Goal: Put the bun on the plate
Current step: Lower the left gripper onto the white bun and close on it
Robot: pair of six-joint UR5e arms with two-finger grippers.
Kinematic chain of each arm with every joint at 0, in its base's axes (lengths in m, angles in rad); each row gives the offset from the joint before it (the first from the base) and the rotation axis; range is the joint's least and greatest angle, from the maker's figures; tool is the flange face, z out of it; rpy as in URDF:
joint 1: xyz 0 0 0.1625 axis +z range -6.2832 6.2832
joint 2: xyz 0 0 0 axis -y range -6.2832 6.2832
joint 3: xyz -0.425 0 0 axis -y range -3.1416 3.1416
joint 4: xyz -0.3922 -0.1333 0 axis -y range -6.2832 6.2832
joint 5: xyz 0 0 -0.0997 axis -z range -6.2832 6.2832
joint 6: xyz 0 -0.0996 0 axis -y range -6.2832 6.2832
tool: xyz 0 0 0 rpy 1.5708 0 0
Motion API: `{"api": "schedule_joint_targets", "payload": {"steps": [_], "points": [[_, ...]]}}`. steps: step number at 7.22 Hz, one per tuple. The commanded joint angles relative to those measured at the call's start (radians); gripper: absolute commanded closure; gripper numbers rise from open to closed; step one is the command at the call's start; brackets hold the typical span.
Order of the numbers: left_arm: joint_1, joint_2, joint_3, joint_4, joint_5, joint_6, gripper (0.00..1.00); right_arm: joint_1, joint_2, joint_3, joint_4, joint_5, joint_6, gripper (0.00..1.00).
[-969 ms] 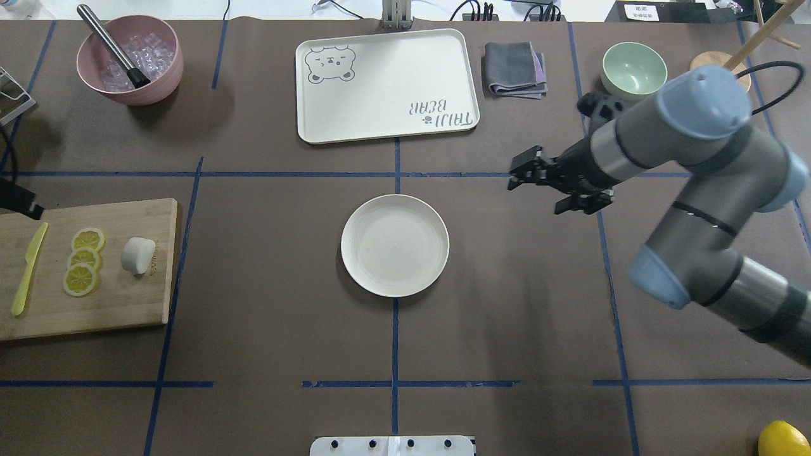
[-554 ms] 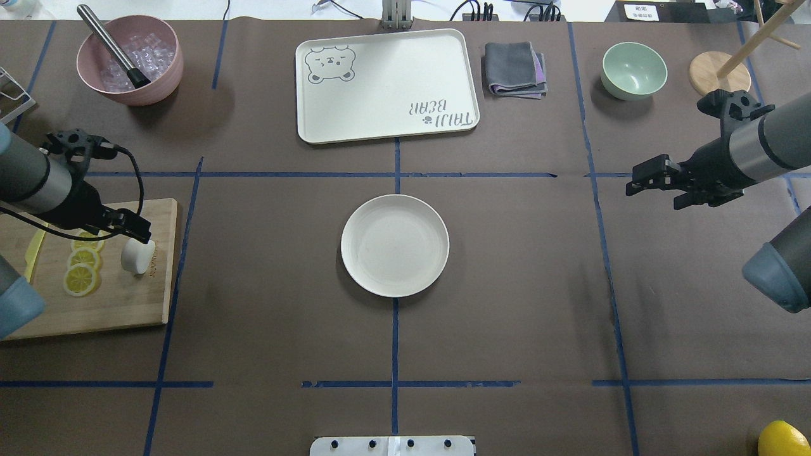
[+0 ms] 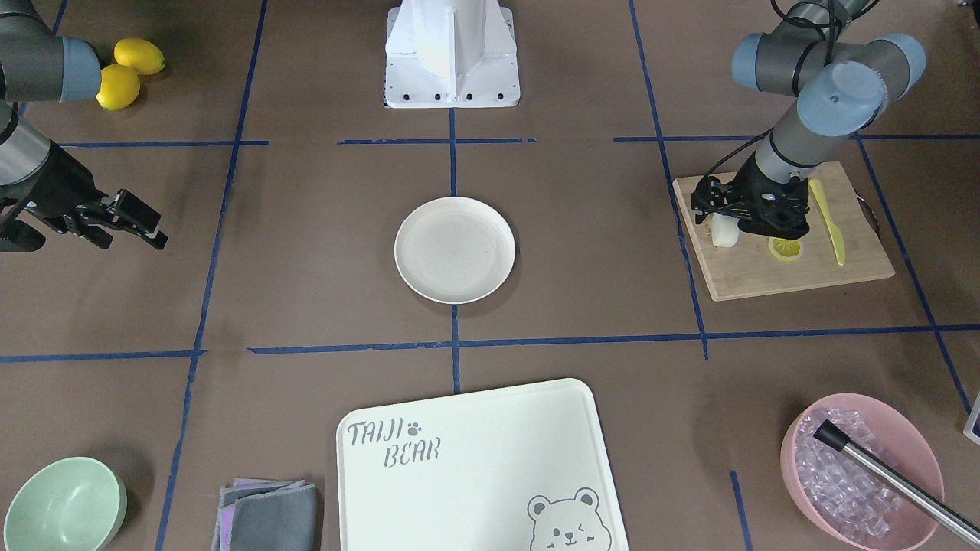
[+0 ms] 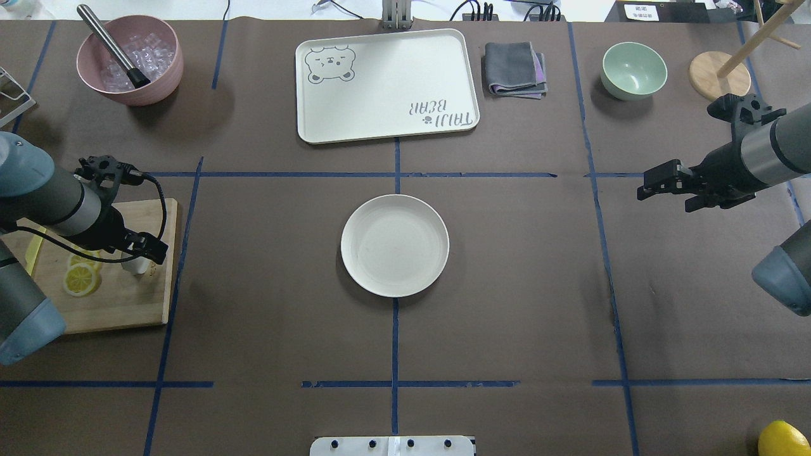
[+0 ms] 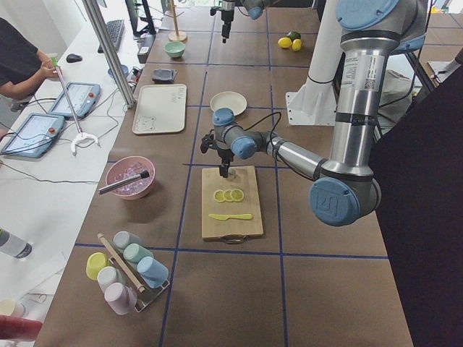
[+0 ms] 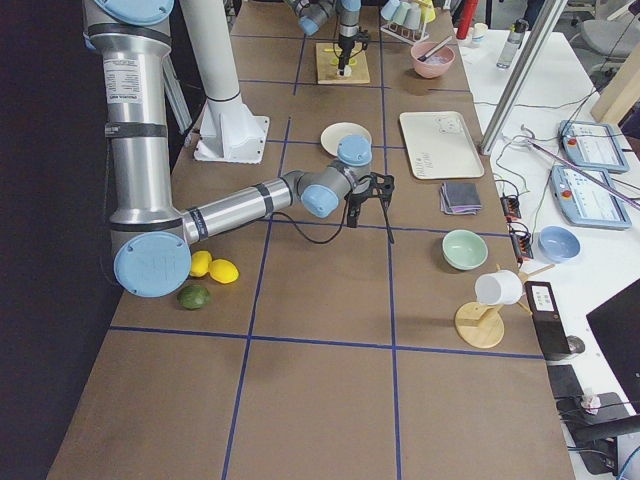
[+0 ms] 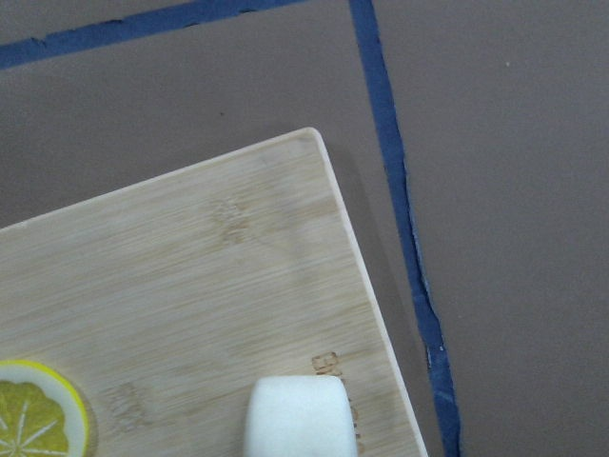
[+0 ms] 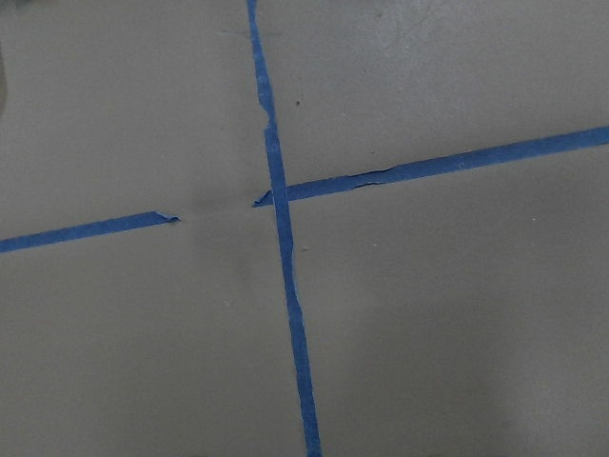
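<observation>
Plate (image 4: 395, 245): sat flat on the brown bench (image 4: 507, 285), centred on a blue tape line.
Bun (image 3: 723, 232): lay on the wooden board (image 3: 766, 277), well apart from the plate on the robot's left side. It sat near the board edge that faced the plate, and was not on the plate.
Left pincer (image 4: 152, 248): hung over the bun, on the same side of the plate and pointing downward. Whether its fingers were spread or pressed together could not be told. The left wrist view showed the bun's white top at its lower edge.
Right pincer (image 3: 149, 229): hovered well apart from the plate on the robot's right side. Its fingers were spread, with nothing between them. The right wrist view showed bench covering and crossing tape lines.
Lemon slices (image 4: 81, 280): lay on the board just beside the bun, on the side away from the plate.
Yellow knife (image 3: 828, 222): lay on the board, farther from the plate than the slices.
</observation>
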Motion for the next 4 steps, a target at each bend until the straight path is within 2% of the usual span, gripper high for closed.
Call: {"api": "schedule_joint_targets", "payload": {"steps": [1,2,3,4], "points": [[0.002,-0.003,0.027,0.001,0.001,0.004,0.02,-0.001,-0.001,0.000,0.003,-0.002,0.000,0.00],[0.002,-0.007,0.033,0.001,0.001,0.002,0.03,-0.001,-0.001,-0.002,0.003,-0.002,0.000,0.00],[0.002,-0.009,0.032,0.001,0.001,-0.002,0.12,-0.001,-0.002,0.000,0.005,0.000,0.000,0.00],[0.002,-0.009,0.032,0.001,0.001,-0.005,0.36,-0.001,-0.002,-0.002,0.005,-0.003,0.000,0.00]]}}
